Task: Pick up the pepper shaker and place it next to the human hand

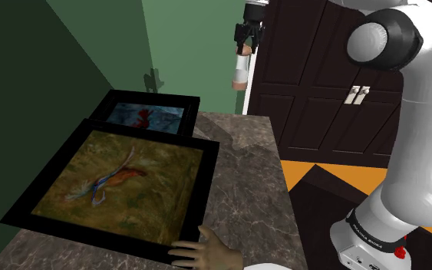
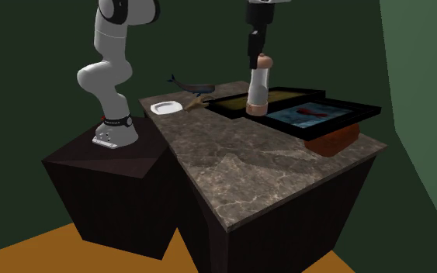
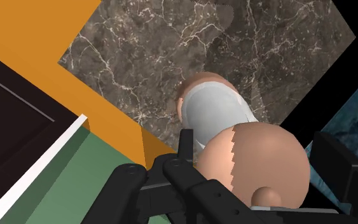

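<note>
The pepper shaker (image 1: 242, 74) is a tall mill with a white body and a tan top and base. It hangs upright in the air over the far end of the marble table (image 1: 245, 176). My gripper (image 1: 245, 47) is shut on its top from above. The second exterior view has the shaker (image 2: 258, 87) under the gripper (image 2: 256, 56), by the framed pictures. In the wrist view the black fingers (image 3: 187, 147) clasp the shaker's rounded top (image 3: 260, 159). The human hand (image 1: 206, 254) lies on the table's near end, close to the stand, and also appears as the hand (image 2: 196, 102).
Two black-framed pictures lie on the table, a large one (image 1: 114, 180) and a smaller blue one (image 1: 146, 115) behind it. A white dish (image 2: 165, 108) sits by the hand. A red-brown block (image 2: 329, 139) lies under the blue frame. Dark cabinet doors (image 1: 321, 77) stand beyond.
</note>
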